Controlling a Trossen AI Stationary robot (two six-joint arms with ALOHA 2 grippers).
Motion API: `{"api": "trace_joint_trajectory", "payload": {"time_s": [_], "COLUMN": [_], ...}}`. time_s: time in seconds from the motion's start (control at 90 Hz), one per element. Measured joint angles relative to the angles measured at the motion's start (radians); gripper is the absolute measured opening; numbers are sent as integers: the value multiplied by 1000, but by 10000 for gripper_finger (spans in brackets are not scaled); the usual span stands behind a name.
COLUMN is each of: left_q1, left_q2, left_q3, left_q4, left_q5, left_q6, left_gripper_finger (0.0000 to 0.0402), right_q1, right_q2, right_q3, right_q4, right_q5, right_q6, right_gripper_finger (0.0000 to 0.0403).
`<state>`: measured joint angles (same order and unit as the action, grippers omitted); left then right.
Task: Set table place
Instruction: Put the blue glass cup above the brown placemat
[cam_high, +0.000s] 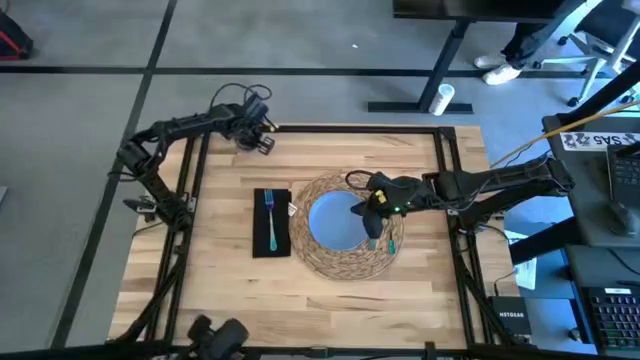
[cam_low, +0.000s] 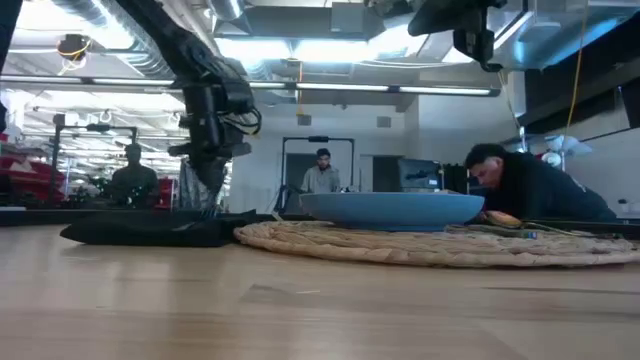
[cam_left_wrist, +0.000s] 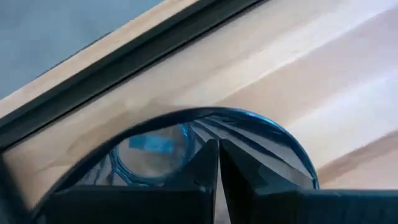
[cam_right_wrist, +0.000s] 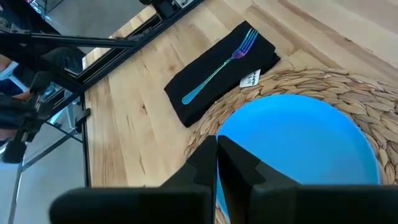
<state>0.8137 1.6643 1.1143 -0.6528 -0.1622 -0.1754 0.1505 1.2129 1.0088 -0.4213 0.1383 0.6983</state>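
A round woven placemat (cam_high: 345, 262) lies mid-table with a blue plate (cam_high: 332, 222) on it. To its left a black napkin (cam_high: 258, 235) carries a teal fork (cam_high: 270, 220). Green-handled cutlery (cam_high: 389, 240) lies on the mat, right of the plate. My right gripper (cam_high: 372, 212) hovers shut and empty over the plate's right side (cam_right_wrist: 298, 137), well above it in the low view (cam_low: 470, 30). My left gripper (cam_high: 260, 140) is at the table's far edge, shut at a small clear glass (cam_left_wrist: 249, 118). My left gripper comes at the glass from above, slanting down, its nearly shut fingers (cam_left_wrist: 199, 168) meeting in front of the rim (cam_left_wrist: 186, 113). The fingers themselves hide where they grip. I look into the glass's mouth down to its base (cam_left_wrist: 149, 155). Whether it is off the table I cannot tell.
The black frame (cam_left_wrist: 124, 53) runs along the table's far edge just beyond the glass. A white tag (cam_right_wrist: 250, 79) sticks out at the napkin's corner beside the mat. Bare wood lies near the front edge (cam_high: 300, 310). People (cam_low: 530, 185) show in the room behind.
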Motion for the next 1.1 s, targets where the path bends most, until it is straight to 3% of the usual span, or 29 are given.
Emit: {"api": "trace_joint_trajectory", "payload": {"time_s": [0.367,0.789,1.1], "left_q1": [-84,-31,-40], "left_q2": [-1,-10,-17], "left_q3": [149,161,161], "left_q4": [22,-85,-257], "left_q5": [6,-54,-221], "left_q6": [26,38,11], "left_gripper_finger": [0,0,0], "right_q1": [0,0,0], "right_q2": [0,0,0], "right_q3": [0,0,0], "right_q4": [0,1,0], "right_q5": [0,0,0], "right_q6": [-1,-6,-23], "right_gripper_finger": [0,0,0]}}
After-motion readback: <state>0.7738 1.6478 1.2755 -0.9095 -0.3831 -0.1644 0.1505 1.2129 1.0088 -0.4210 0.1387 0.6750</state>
